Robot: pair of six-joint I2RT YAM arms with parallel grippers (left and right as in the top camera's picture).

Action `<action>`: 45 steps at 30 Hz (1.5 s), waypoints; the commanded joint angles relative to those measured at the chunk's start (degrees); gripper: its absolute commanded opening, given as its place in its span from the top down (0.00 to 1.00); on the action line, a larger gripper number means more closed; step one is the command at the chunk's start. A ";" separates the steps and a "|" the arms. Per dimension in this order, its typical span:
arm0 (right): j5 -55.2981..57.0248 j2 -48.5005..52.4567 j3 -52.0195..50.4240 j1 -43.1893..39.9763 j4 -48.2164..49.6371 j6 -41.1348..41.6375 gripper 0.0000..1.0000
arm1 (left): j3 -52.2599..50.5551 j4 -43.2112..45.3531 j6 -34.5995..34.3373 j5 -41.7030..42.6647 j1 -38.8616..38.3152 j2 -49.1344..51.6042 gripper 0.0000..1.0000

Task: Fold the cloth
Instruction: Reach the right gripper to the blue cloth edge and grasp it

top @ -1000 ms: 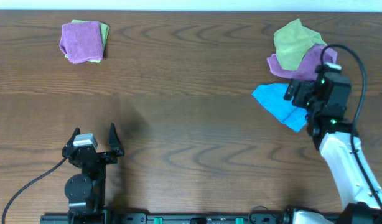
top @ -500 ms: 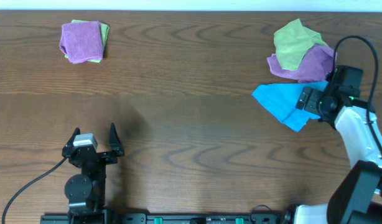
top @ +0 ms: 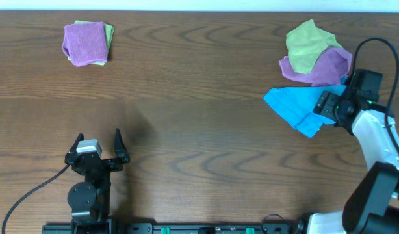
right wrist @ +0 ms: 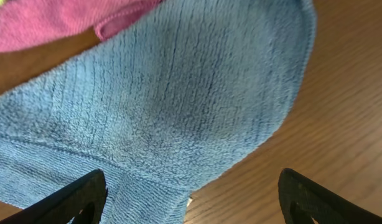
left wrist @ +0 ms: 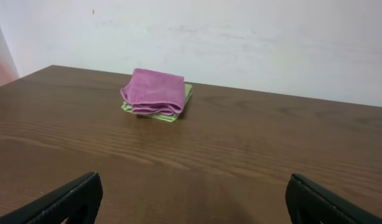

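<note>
On the dark brown wooden counter (top: 199, 104), a folded purple microfibre cloth (top: 84, 43) lies on a folded yellow-green cloth (top: 108, 34) near the far left corner. The left gripper (top: 99, 145) is held well above the counter by the near edge, well apart from that stack. Its two black fingers (left wrist: 69, 200) are spread wide, with nothing between them but bare wood.

The bright sky-blue terry cloth (top: 294, 105) lies rumpled on the counter close to the right edge, about midway between the far and near edges, with its near portion doubled over itself. Its far side touches a crumpled purple cloth (top: 323, 68), which has a crumpled yellow-green cloth (top: 307, 45) heaped on it toward the far right corner.

The right gripper (top: 325, 104) hangs over the right part of the blue cloth. In the wrist view its fingers (right wrist: 66, 200) stand wide apart above the terry surface, pinching nothing.
</note>
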 commanded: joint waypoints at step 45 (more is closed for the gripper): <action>7.50 7.96 0.92 2.67 5.35 -16.98 0.52 | -1.01 -2.82 -0.20 -0.66 -0.28 -0.31 0.04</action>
